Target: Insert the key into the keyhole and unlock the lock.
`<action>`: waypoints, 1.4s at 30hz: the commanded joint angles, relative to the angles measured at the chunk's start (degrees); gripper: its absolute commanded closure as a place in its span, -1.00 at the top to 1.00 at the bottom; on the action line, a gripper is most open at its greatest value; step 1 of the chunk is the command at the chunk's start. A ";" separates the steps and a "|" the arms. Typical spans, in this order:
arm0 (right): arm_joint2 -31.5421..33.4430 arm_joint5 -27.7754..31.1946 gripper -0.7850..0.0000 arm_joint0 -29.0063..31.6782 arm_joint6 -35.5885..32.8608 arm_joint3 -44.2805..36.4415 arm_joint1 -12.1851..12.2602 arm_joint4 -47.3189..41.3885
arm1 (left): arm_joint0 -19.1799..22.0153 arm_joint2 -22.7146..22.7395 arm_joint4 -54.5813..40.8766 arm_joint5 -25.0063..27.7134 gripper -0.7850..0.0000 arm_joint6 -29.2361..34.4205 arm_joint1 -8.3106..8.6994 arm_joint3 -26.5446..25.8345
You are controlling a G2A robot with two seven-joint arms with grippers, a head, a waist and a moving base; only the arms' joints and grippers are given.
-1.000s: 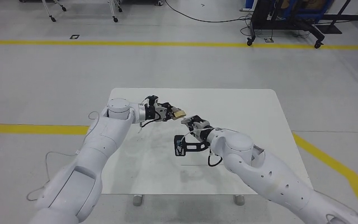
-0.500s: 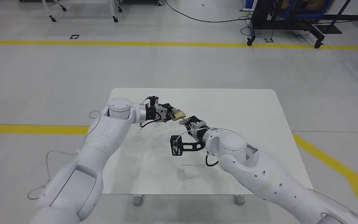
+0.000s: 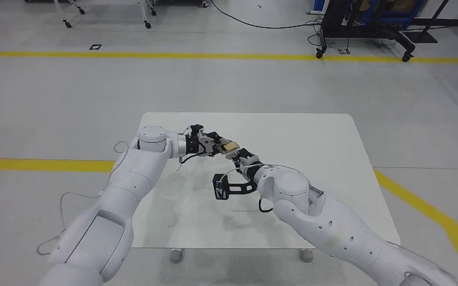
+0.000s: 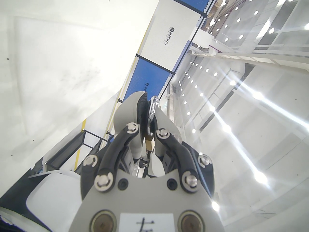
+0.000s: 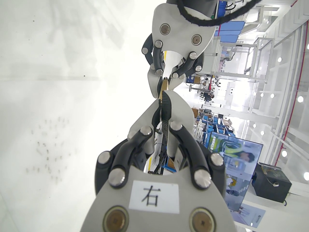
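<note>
Over the middle of the white table (image 3: 315, 143), my left gripper (image 3: 226, 146) is shut on a small brass lock (image 3: 230, 146). In the left wrist view the lock's brass body (image 4: 149, 144) sits between the fingertips, and a silver metal part (image 4: 152, 105) sticks out at the tips of the left gripper (image 4: 150, 101). My right gripper (image 3: 239, 154) faces it tip to tip, shut on a thin key (image 5: 162, 115). In the right wrist view the right gripper (image 5: 165, 96) sits right at the lock (image 5: 165, 86). The key's tip is hidden, so I cannot tell if it is in the keyhole.
Both grippers hang above the table, near its centre. The tabletop around them is bare white with faint scuff marks (image 5: 48, 146). Yellow floor lines (image 3: 215, 56) run behind and beside the table.
My right arm has shifted left toward the lock, closing the gap between the two grippers. The left arm has held still with the lock.
</note>
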State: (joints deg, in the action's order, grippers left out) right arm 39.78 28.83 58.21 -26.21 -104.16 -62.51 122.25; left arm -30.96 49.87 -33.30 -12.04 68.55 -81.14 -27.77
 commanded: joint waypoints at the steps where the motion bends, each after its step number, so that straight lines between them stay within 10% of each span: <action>1: 0.63 -0.31 -1.00 0.36 0.42 -0.18 -0.01 0.19 | 0.07 0.20 -0.27 0.08 -1.00 0.59 -0.03 0.32; 13: 9.88 -1.34 -1.00 5.82 11.46 -3.61 1.76 -1.65 | 0.68 1.01 -0.45 1.44 -1.00 3.34 -0.08 1.71; 24: 24.50 2.49 -1.00 13.88 48.01 -1.63 5.83 -6.12 | -0.10 1.53 -3.02 1.72 -1.00 13.13 -0.37 1.30; 42: 19.58 8.54 -1.00 8.44 50.43 3.89 5.44 -2.27 | 1.47 -1.23 -0.05 -1.52 -1.00 16.10 -2.03 4.55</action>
State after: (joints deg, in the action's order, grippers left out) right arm 59.50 37.28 66.80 24.52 -100.33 -57.06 119.82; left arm -29.53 48.71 -33.42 -13.50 84.56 -83.10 -23.35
